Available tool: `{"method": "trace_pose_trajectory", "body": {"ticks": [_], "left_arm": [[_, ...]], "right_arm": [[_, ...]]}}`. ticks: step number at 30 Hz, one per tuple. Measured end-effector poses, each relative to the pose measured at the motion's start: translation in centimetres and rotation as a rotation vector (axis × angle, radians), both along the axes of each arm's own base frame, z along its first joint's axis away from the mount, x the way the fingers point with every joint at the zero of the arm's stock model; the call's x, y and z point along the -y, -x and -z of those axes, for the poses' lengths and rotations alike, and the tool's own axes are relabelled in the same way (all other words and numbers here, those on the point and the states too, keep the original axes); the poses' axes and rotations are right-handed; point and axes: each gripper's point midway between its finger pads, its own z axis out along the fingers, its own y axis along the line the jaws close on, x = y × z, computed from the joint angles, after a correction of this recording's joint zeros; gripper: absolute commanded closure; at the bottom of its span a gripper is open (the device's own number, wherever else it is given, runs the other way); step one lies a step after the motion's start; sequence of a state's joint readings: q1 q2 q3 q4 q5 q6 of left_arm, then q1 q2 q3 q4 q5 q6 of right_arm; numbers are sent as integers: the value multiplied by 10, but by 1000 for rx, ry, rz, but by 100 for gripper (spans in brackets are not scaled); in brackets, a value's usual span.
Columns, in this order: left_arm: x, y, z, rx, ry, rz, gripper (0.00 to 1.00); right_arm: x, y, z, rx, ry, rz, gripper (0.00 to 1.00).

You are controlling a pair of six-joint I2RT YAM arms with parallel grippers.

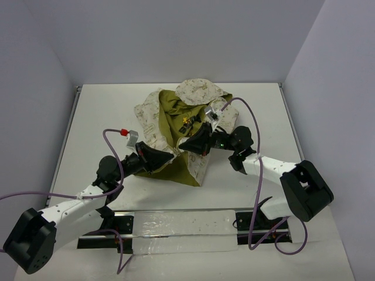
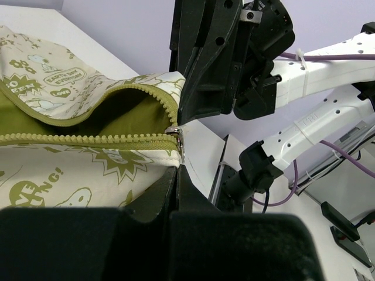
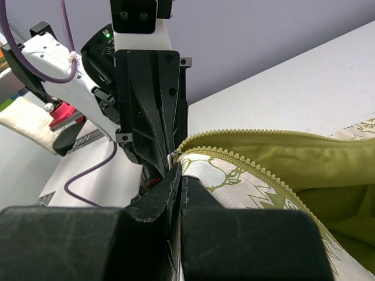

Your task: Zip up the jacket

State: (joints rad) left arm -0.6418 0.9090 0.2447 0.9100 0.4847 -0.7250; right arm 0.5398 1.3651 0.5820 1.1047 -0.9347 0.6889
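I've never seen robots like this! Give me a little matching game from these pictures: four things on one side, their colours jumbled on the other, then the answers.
Things:
1. lining of the jacket
2. cable along the arm
3. table
4. zipper slider

Colours:
A. white
B. silvery
C. olive green
D. purple

Pairs: 1-C; 2-D; 3-A; 4-B

Bright, even light filling all 3 views, faint soft shadows lying on the table (image 1: pixel 263 117), shiny plate (image 1: pixel 176 225) glinting mildly, dark foreground blurring in both wrist views.
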Motion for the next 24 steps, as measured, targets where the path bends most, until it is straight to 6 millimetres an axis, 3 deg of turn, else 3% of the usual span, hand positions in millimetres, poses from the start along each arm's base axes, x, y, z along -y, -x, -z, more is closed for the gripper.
{"method": "trace_pose_trajectory", "body": {"ticks": [6, 8, 12, 19, 24], "left_arm": [[2, 2, 2, -7, -9, 15, 99], [3, 4, 6, -19, -21, 28, 86], [8, 7, 16, -67, -45, 68, 71], [10, 8, 19, -102, -43, 81, 71], [11, 6, 18, -109, -40, 78, 63]], "right_arm": [[3, -1, 11, -33, 10, 20, 100], [4, 1, 17, -51, 17, 25, 100], [7, 0, 25, -72, 23, 44, 100], [8, -3, 24, -79, 18, 61, 100], [8, -2, 25, -85, 18, 61, 100]]}}
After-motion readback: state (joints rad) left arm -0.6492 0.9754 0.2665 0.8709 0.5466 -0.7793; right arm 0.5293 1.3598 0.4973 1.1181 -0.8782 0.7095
